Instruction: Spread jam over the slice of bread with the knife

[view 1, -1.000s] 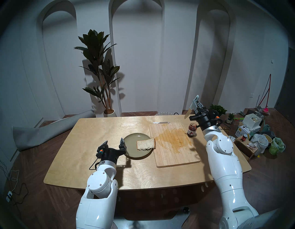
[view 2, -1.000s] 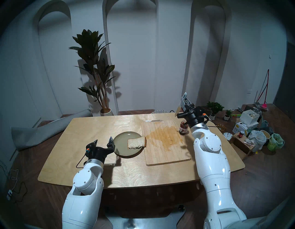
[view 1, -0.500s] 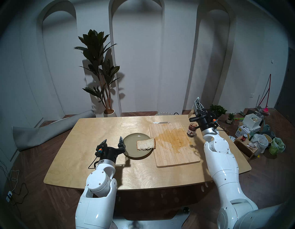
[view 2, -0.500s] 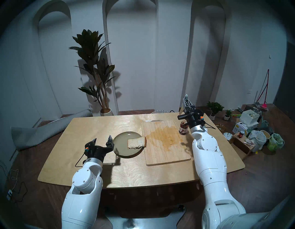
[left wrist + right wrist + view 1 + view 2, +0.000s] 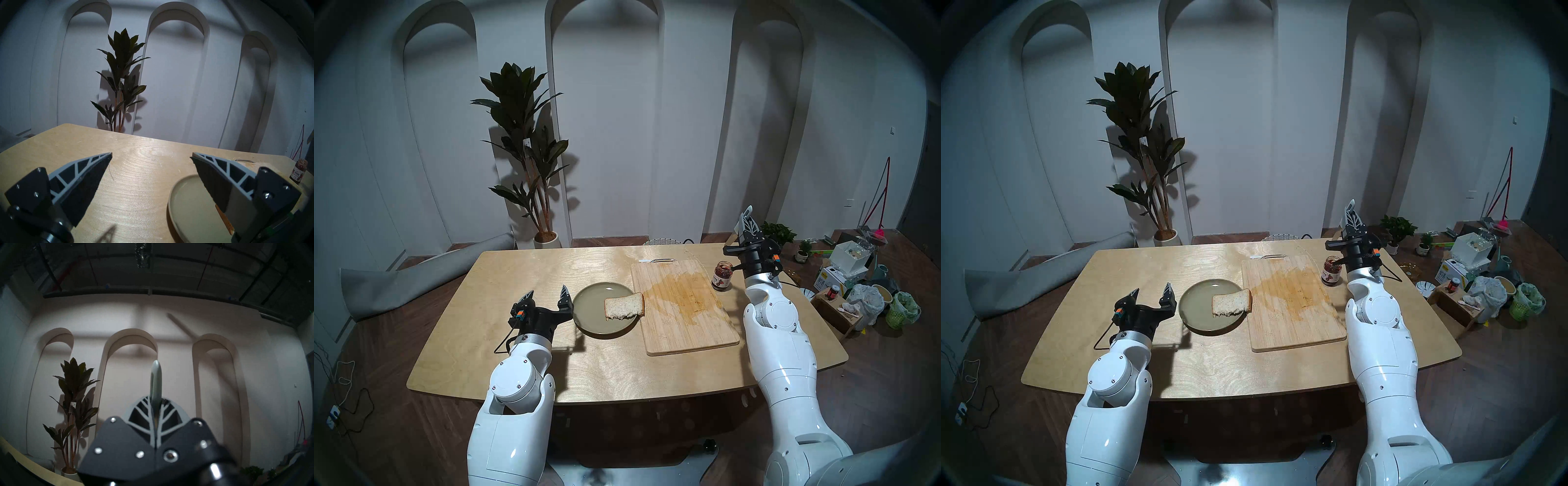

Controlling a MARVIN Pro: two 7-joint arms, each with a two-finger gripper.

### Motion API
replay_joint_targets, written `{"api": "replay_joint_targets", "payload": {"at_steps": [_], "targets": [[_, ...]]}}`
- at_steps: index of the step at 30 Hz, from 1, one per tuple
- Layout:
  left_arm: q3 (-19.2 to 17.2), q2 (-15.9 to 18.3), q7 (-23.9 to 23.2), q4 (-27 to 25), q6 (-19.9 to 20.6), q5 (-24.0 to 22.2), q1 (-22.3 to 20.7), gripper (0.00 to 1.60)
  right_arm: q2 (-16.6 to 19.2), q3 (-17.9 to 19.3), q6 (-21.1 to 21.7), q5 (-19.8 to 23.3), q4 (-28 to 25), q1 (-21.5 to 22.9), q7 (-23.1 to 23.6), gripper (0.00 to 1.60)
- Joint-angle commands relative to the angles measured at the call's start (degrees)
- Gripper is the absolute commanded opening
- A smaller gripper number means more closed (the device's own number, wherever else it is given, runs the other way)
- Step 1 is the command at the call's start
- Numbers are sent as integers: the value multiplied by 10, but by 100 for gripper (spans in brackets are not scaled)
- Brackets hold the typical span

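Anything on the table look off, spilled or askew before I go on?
Yes. The pale wooden cutting board carries a broad orange-brown smear across its middle. The speckled slice of bread has a ragged near edge and overhangs the round grey-green plate toward the board. The small glass jam jar stands upright and lidless.

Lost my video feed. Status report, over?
Left gripper open beside plate. Right gripper shut on knife, raised behind open jam jar. Bread bare, path clear.
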Motion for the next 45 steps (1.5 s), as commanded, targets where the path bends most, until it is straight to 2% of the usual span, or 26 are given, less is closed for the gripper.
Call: {"api": "replay_joint_targets", "payload": {"at_steps": [1,9,12,13,22,34,41,45], "targets": [[5,-4,-2,-7,-4,-2,-10,160,-20,-7,64,-11,-52,-12,-45,0],[3,-9,2,-7,-3,-4,-11,160,-14,-19,164,-35,-87,-12,-69,0],[2,-9,2,-7,-4,-4,-11,160,-13,-22,164,-40,-82,-6,-72,0],[1,-10,2,-6,-4,-6,-11,160,-11,-24,146,-44,-75,-1,-72,0],[-2,-13,1,-2,-5,-10,-13,160,-4,-30,160,-54,-77,17,-75,0],[-1,-16,1,8,-7,-10,-17,160,9,-35,165,-63,-49,37,-78,0],[-2,-18,3,12,-9,-8,-20,160,12,-41,153,-69,-27,39,-80,0],[-3,-20,4,12,-10,-6,-20,160,11,-38,160,-64,-23,32,-80,0]]}}
